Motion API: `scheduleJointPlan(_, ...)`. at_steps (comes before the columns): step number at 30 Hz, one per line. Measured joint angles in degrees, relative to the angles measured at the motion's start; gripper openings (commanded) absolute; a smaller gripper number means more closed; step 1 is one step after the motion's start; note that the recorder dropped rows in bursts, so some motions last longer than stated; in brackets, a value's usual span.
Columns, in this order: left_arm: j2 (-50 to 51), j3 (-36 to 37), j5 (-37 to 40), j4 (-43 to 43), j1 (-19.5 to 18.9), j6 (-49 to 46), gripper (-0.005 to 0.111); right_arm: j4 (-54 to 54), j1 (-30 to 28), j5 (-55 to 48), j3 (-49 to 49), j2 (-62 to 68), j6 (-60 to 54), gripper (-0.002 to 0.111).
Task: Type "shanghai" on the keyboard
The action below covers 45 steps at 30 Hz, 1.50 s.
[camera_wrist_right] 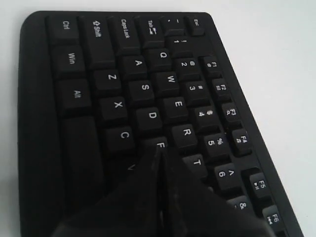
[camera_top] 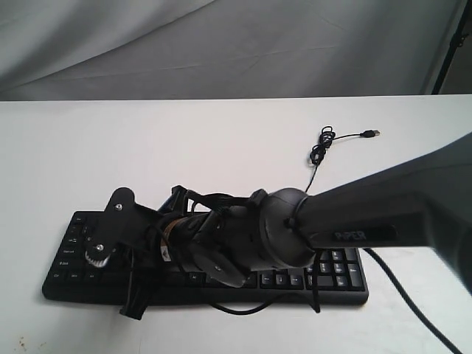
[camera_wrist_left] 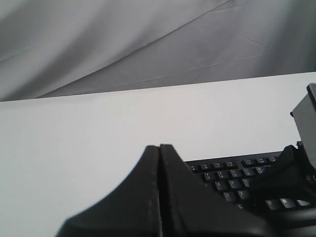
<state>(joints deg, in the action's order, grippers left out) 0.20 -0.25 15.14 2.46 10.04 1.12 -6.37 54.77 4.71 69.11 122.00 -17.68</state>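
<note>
While closed, rt pincer (camera_wrist_right: 160, 151) sits at keyboard (camera_wrist_right: 74, 143) F key (camera_wrist_right: 152, 142).

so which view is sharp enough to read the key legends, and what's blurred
Right wrist view: legends on the keyboard read clearly, but the shut right gripper is a dark blur. Left wrist view: the left gripper is equally soft, the keys beyond it hazy. Exterior view: legends too small, and the right arm hides many keys.
</note>
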Motion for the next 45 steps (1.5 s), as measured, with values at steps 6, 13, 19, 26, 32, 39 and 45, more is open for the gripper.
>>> scheduleJointPlan(6, 0.0, 0.0, 0.0, 0.0, 0.0, 0.0, 0.0, 0.0, 0.0, 0.6, 0.0, 0.4, 0.0, 0.0)
scheduleJointPlan(13, 0.0, 0.0, 0.0, 0.0, 0.0, 0.0, 0.0, 0.0, -0.1, 1.4, 0.0, 0.4, 0.0, 0.0)
scheduleJointPlan(19, 0.0, 0.0, 0.0, 0.0, 0.0, 0.0, 0.0, 0.0, -0.4, 1.4, 0.0, 0.4, 0.0, 0.0)
scheduleJointPlan(26, 0.0, 0.0, 0.0, 0.0, 0.0, 0.0, 0.0, 0.0, -0.4, 1.4, 0.0, 0.4, -0.1, 0.0)
scheduleJointPlan(32, 0.0, 0.0, 0.0, 0.0, 0.0, 0.0, 0.0, 0.0, -0.5, 1.2, 0.0, 0.7, -0.1, 0.0)
scheduleJointPlan(39, 0.0, 0.0, 0.0, 0.0, 0.0, 0.0, 0.0, 0.0, -0.6, 1.4, 0.1, 1.4, -0.1, 0.0)
scheduleJointPlan(45, 0.0, 0.0, 0.0, 0.0, 0.0, 0.0, 0.0, 0.0, -0.6, 1.5, 0.1, 1.4, -0.1, 0.0)
